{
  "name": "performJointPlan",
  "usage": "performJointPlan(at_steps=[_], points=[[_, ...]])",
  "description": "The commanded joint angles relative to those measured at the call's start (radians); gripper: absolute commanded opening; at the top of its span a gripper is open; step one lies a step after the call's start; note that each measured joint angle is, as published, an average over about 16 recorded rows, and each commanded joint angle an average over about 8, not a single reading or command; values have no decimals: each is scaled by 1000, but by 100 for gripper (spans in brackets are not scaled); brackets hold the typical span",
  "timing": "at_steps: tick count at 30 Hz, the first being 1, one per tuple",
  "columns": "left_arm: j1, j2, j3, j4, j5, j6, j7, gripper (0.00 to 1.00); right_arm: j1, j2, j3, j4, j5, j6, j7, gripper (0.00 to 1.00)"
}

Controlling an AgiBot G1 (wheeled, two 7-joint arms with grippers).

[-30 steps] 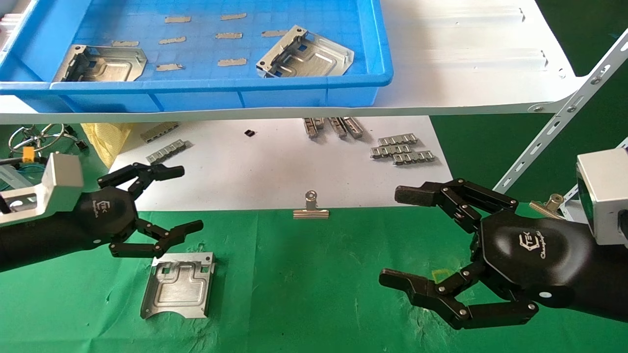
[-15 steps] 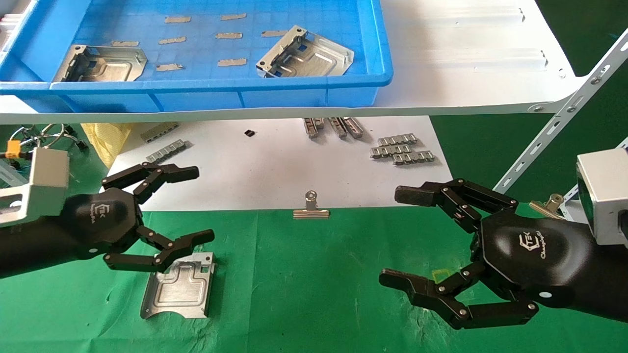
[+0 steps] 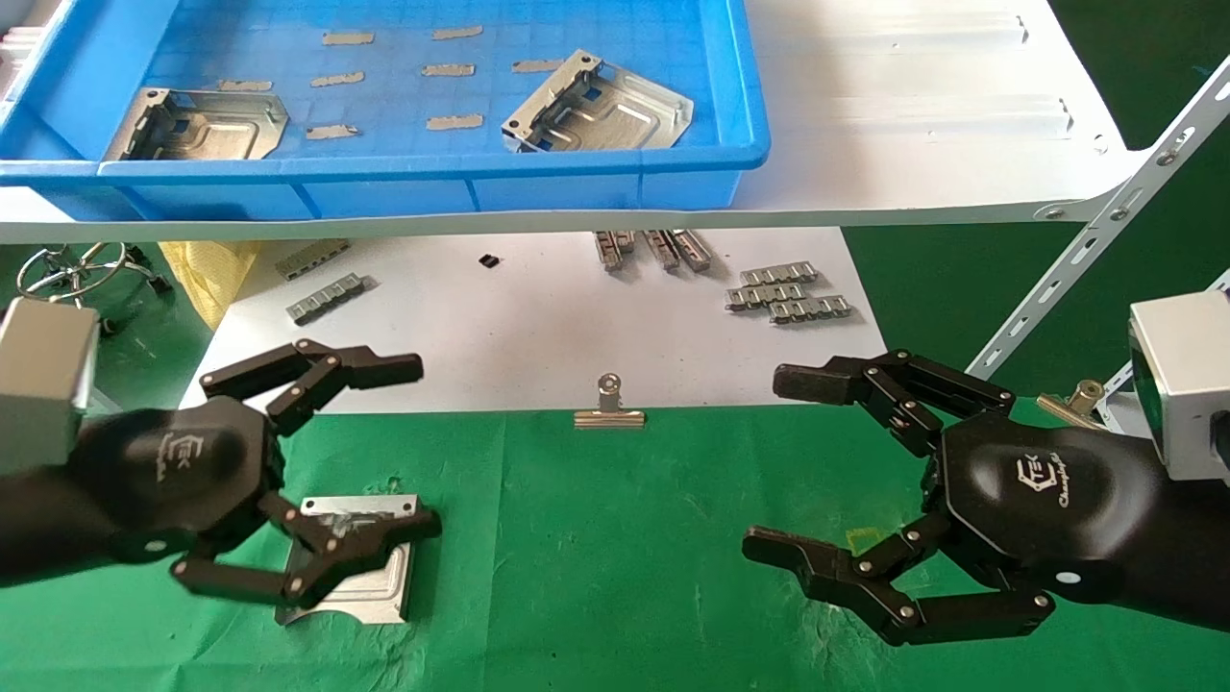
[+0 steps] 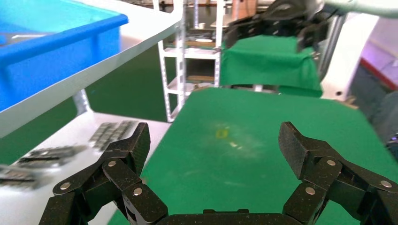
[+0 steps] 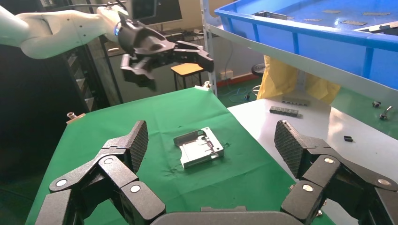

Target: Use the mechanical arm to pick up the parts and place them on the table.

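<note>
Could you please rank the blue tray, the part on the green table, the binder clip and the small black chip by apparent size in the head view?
1. Blue tray
2. Part, partly hidden under the left hand
3. Binder clip
4. Black chip

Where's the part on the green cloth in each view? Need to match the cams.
Head: part on the green cloth, low left, partly under the open left hand.
Left wrist: not in it.
Right wrist: centre, lying free, left hand well above it.
Shared landmark: blue tray.
</note>
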Motion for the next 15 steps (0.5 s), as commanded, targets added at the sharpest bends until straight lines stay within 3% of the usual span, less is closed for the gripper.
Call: performJointPlan(at_steps=[1, 15], points=[[17, -8, -14, -43, -6, -3, -29, 100, 0, 0, 0, 0, 0, 0, 0, 100], [106, -49, -91, -275, -38, -21, -179, 100, 0, 0, 0, 0, 0, 0, 0, 100]])
